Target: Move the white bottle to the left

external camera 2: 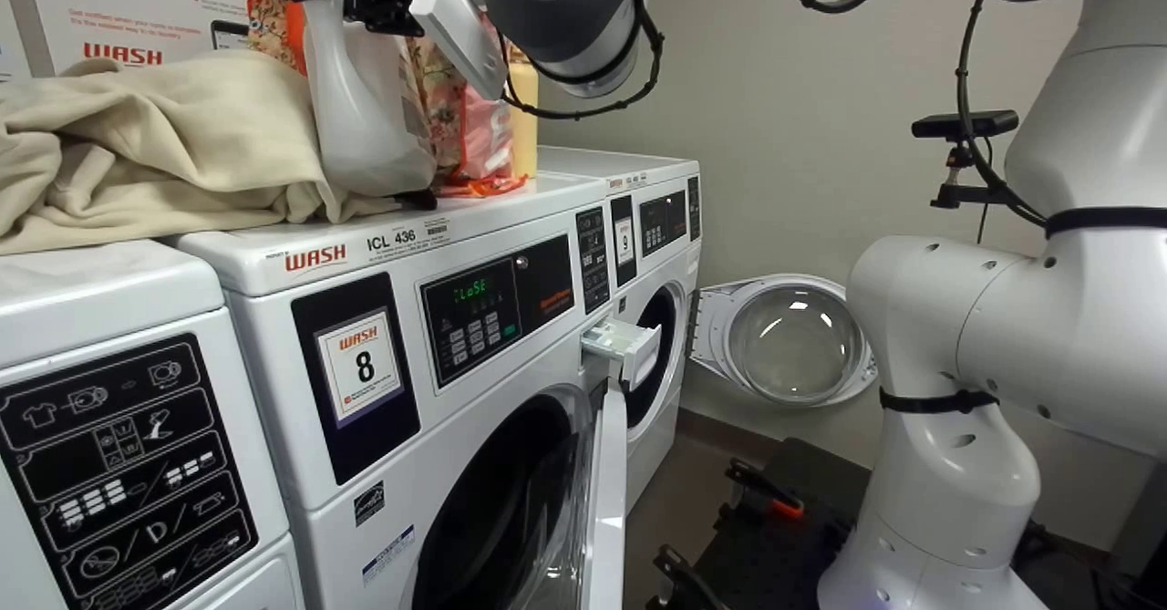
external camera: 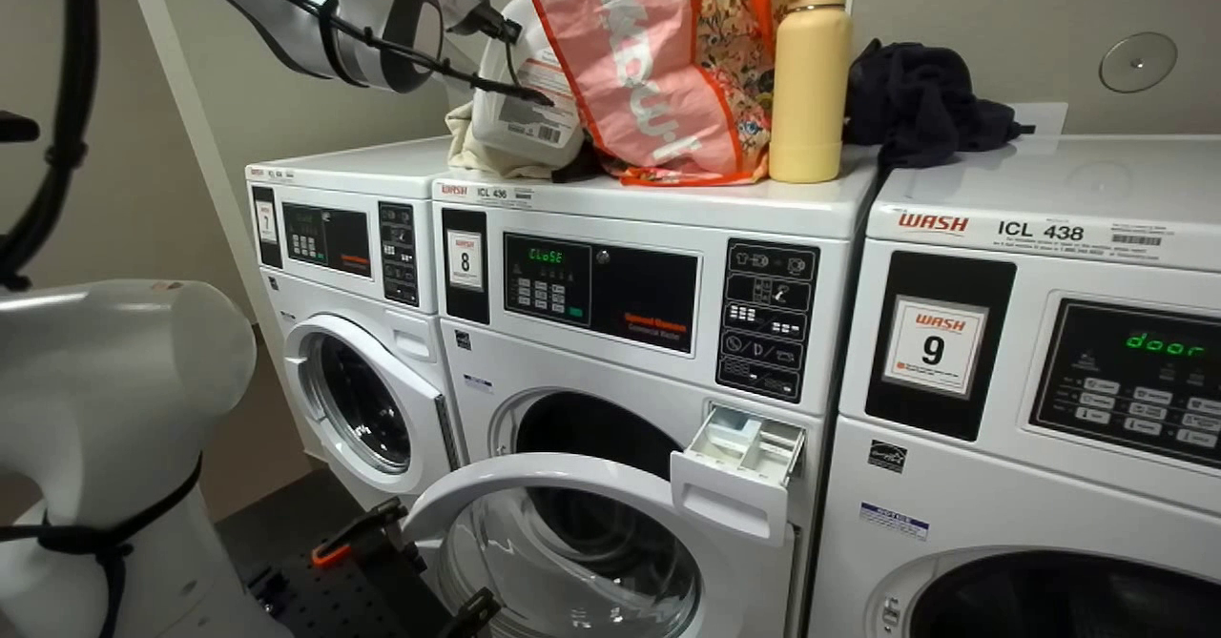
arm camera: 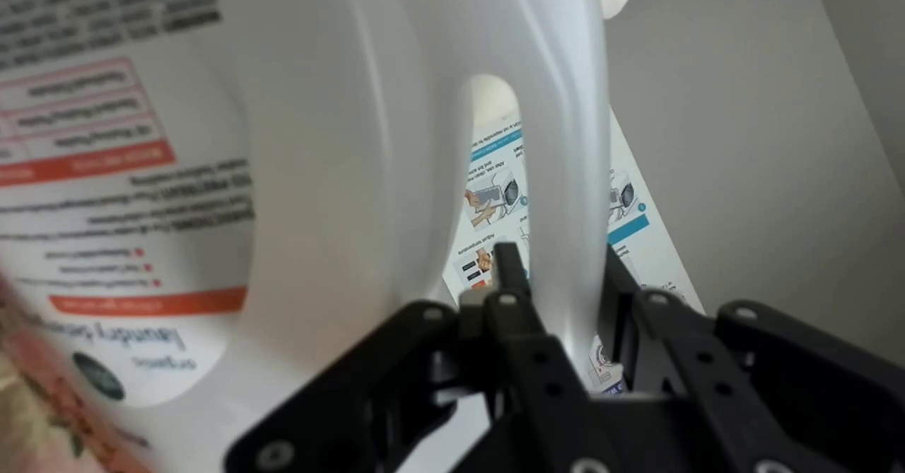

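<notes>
Leaning near the front edge of the table (external camera: 1097, 175), the white bottle (external camera 2: 360, 108) was above washer 8 (external camera: 620, 371); could not tell if it touched down. The jaws were nearly together, pinched on its handle (arm camera: 565, 211), one finger (arm camera: 510, 275) in the hole, one outside. Toward washer 7 (external camera: 343, 293), beige cloth (external camera 2: 173, 127) just beside it; toward washer 9 (external camera: 1002, 485), the bag (external camera: 649, 66), then yellow bottle (external camera: 811, 94) and dark cloth (external camera: 916, 99). Room for moving: table surface showed in a front strip over washer 7, more widely over washer 9. Below the edge, a drawer (external camera: 730, 495) and door (external camera: 572, 562) jutted out. Long axis steep, leaning right from the base (external camera: 525, 147) up in an exterior view; label (arm camera: 127, 190) print upside down in the wrist view.
</notes>
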`<state>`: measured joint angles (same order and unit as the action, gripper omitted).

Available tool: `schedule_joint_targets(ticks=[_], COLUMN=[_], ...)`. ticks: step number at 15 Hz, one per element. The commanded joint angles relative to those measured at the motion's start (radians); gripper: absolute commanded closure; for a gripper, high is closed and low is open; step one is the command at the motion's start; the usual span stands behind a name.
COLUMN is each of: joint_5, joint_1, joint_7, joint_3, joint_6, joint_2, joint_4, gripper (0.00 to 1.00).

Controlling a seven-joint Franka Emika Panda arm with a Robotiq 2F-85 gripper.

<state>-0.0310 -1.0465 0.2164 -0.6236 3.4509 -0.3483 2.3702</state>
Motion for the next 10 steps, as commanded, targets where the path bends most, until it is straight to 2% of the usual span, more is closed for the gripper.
schedule_joint_targets(ticks=[1,3,5,7,10], joint_5=[0.001,0.005,-0.008,-0.03,-0.08], joint_1=[-0.058,-0.056,-0.005,0.069,0.231], joint_7=[0.036,0.03,0.016,0.011,0.008], joint_3=[-0.004,0.011,0.062,0.12,0.244], joint_6=[0.023,0.023,0.022,0.02,0.02], joint_2=[-0.029,-0.035,-0.022,-0.004,0.023], joint_4=[-0.003,-0.01,-0.033,-0.057,-0.079], gripper=[0.93,0.93,0.93,0.93,0.93])
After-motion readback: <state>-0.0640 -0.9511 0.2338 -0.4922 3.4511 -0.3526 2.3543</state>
